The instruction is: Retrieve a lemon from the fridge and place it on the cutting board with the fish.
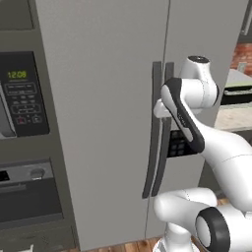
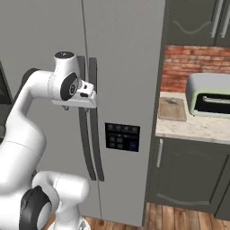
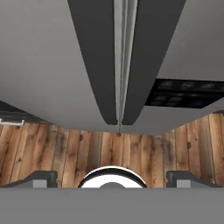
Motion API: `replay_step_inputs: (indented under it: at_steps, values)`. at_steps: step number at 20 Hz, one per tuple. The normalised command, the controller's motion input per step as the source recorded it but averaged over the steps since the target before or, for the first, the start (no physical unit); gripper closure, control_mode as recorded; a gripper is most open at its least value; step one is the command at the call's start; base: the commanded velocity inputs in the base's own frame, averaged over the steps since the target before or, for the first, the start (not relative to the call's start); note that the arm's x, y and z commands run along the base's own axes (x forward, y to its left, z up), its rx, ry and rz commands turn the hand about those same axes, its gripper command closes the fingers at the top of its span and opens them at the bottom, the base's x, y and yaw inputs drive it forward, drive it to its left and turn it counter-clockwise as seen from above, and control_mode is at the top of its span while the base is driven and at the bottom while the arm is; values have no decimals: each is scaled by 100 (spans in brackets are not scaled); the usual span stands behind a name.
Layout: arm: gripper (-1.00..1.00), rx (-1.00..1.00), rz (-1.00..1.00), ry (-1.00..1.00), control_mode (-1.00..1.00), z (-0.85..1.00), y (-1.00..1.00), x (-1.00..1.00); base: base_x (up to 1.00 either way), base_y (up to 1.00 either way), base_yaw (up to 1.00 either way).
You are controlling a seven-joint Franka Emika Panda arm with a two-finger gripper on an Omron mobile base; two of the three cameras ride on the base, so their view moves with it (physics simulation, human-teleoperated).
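Fridge [image 1: 103, 98] shut, both doors closed, tall axis vertical. Its two long dark handles [image 1: 160, 128] run top to bottom side by side at the centre seam, curving slightly outward at the lower ends. Dark control panel [image 2: 122, 136] on the right door, below handle mid-height.

Gripper [image 2: 89, 95] is up at the handles, at about their upper third, hand pointing down along the door face. In the hand view the two handles run away from the camera with the door seam between them, wood floor [image 3: 109, 148] beyond. Fingers [image 3: 41, 177] spread wide, one tip at each lower corner of the hand view, nothing between them; whether they touch a handle can't be told.

Cutting board [image 2: 172, 109] lies flat on the pale surface [image 2: 193, 128] right of the fridge, just beside the fridge side wall, long axis running front to back in the right base view. Fish [image 2: 171, 102] is a faint slim grey shape on the board's far half; heading unclear. Toaster oven [image 2: 209, 95] sits just right of the board, apart from it.

Oven-and-microwave column [image 1: 24, 123] stands left of the fridge.
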Motion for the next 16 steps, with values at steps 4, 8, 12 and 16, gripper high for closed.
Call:
replay_step_inputs:
  at_steps: [4, 8, 12, 16]
  values:
    - [-100, 0, 0, 0, 100, 0, 0, 0, -51, 0, -2]
    - [-100, 0, 0, 0, 100, 0, 0, 0, -56, -2, -4]
    - [-100, 0, 0, 0, 100, 0, 0, 0, -39, 0, -4]
    - [-100, 0, 0, 0, -100, 0, -3, 0, 0, -2, 0]
